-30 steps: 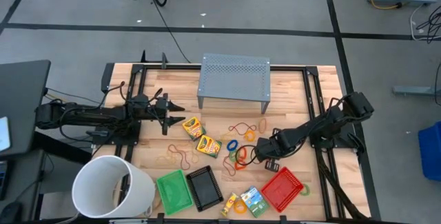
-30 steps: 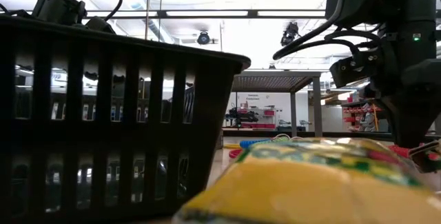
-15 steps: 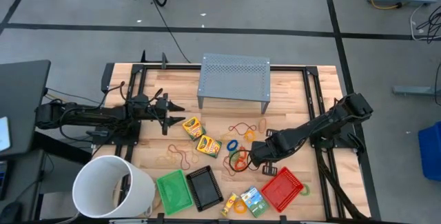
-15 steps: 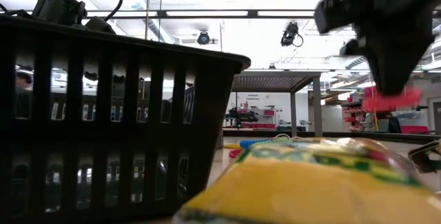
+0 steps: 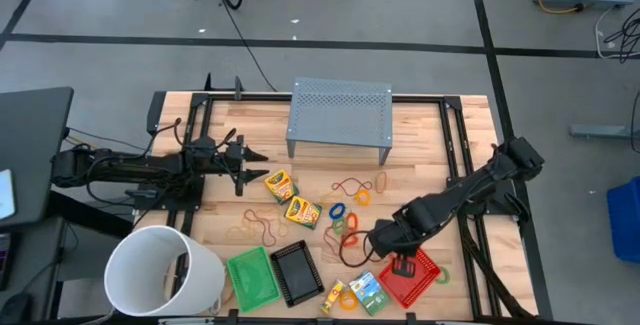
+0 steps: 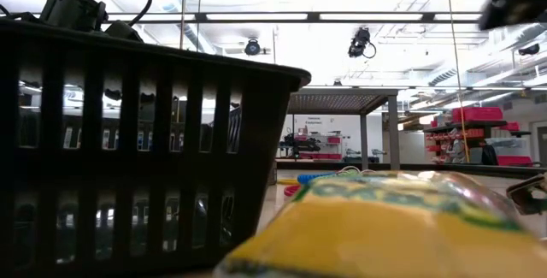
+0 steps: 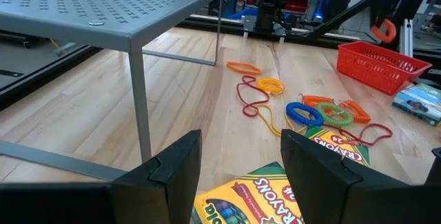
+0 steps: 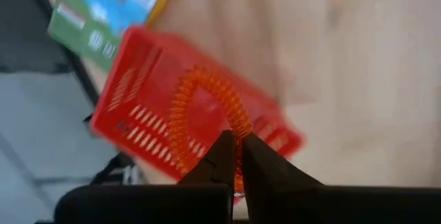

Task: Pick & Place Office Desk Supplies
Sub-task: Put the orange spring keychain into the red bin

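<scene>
Pinching ribbed orange coil ring, right gripper above red mesh tray.

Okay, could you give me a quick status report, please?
Right claw shut on orange coil ring, over red tray. Left claw open, idle near crayon boxes. Nothing blocking the tray.

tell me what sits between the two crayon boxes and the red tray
In the high view, coloured rings and brown rubber bands lie between the crayon boxes and red tray.
</scene>
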Controlling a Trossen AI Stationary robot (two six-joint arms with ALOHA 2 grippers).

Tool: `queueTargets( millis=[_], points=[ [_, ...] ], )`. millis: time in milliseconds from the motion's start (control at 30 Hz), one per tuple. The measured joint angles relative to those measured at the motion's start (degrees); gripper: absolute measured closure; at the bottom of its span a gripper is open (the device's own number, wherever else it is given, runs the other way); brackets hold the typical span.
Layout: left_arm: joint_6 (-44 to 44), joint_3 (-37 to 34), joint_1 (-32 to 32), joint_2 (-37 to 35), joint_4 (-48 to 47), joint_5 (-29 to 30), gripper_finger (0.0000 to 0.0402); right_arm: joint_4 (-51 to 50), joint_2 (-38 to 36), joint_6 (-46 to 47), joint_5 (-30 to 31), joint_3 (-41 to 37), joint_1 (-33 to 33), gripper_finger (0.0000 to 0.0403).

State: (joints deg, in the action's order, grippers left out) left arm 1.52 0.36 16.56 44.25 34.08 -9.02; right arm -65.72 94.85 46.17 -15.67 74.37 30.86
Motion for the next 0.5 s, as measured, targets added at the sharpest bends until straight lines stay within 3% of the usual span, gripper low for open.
queueTargets(
  millis=[233,400,500],
  points=[
    [-0.3,0.0,0.0,0.0,-0.1,0.0,0.0198,7.1,0.0,6.6,-5.5,-6.4,3.2,0.0393],
    [-0.5,0.0,0.0,0.0,0.0,0.0,0.0198,13.1,0.0,11.7,-6.2,-11.2,4.5,0.0393],
    [-0.6,0.0,0.0,0.0,0.0,0.0,0.0198,15.6,0.0,15.1,-7.2,-13.7,4.8,0.0366]
  ],
)
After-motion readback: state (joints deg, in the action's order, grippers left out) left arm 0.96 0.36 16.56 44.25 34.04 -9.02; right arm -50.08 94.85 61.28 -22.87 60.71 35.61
